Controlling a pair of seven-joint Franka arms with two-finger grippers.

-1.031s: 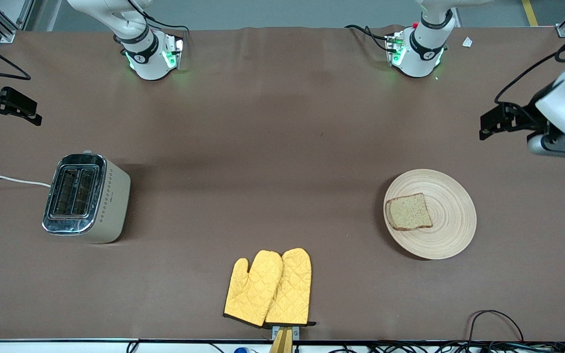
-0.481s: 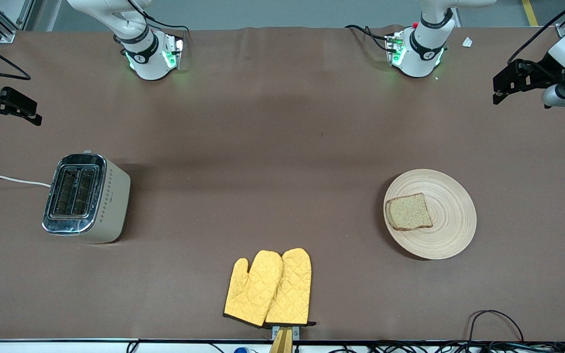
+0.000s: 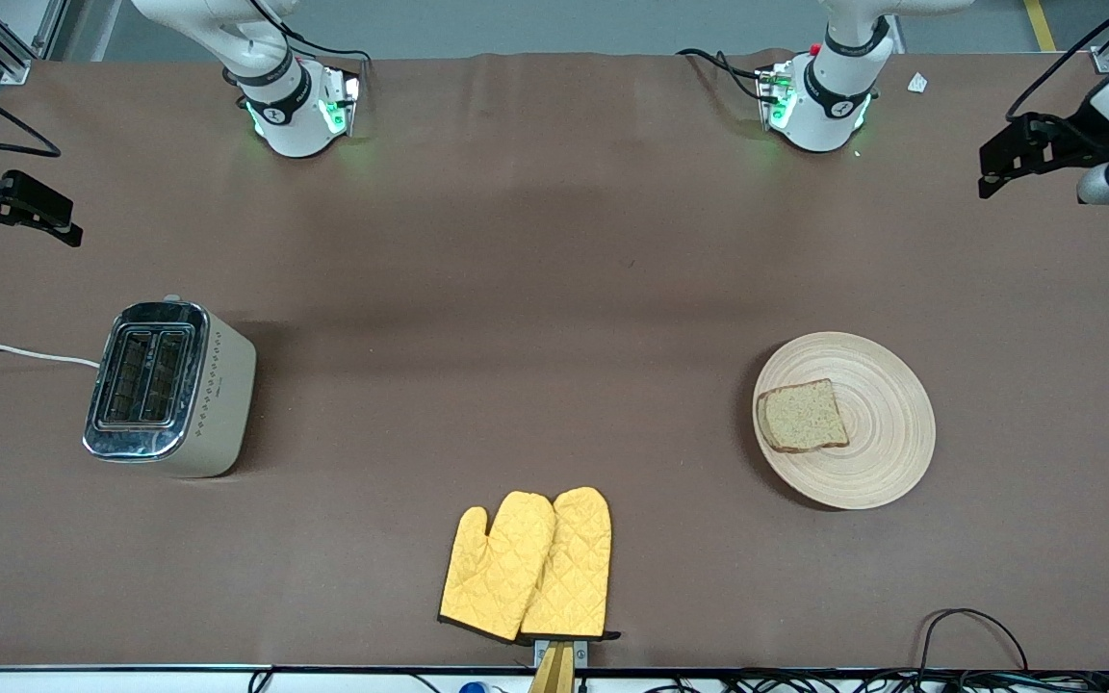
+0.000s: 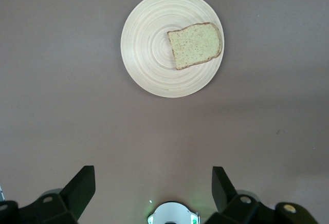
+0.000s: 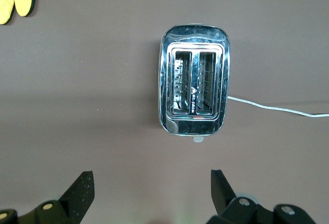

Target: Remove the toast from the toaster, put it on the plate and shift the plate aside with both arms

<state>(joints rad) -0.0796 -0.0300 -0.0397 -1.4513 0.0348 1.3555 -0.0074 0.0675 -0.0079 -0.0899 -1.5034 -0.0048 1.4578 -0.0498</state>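
Observation:
The toast (image 3: 802,416) lies flat on the round pale wooden plate (image 3: 887,452), toward the left arm's end of the table; both also show in the left wrist view, the toast (image 4: 195,44) on the plate (image 4: 146,54). My left gripper (image 3: 997,168) hangs open and empty high over the table's edge at that end, well apart from the plate; in its own wrist view (image 4: 153,183) the jaws stand wide. My right gripper (image 3: 54,223) is open and empty at the right arm's end, above the table near the toaster (image 3: 169,387); its wrist view (image 5: 152,183) shows the jaws wide.
The silver toaster (image 5: 194,93) has two empty slots and a white cord (image 3: 15,352) running off the table. A pair of yellow quilted oven mitts (image 3: 528,566) lies near the front edge. Black cables (image 3: 968,626) loop at the front corner by the left arm's end.
My left gripper has risen and drawn back from over the table near the plate toward its end's edge. The right arm, toast and plate have not moved.

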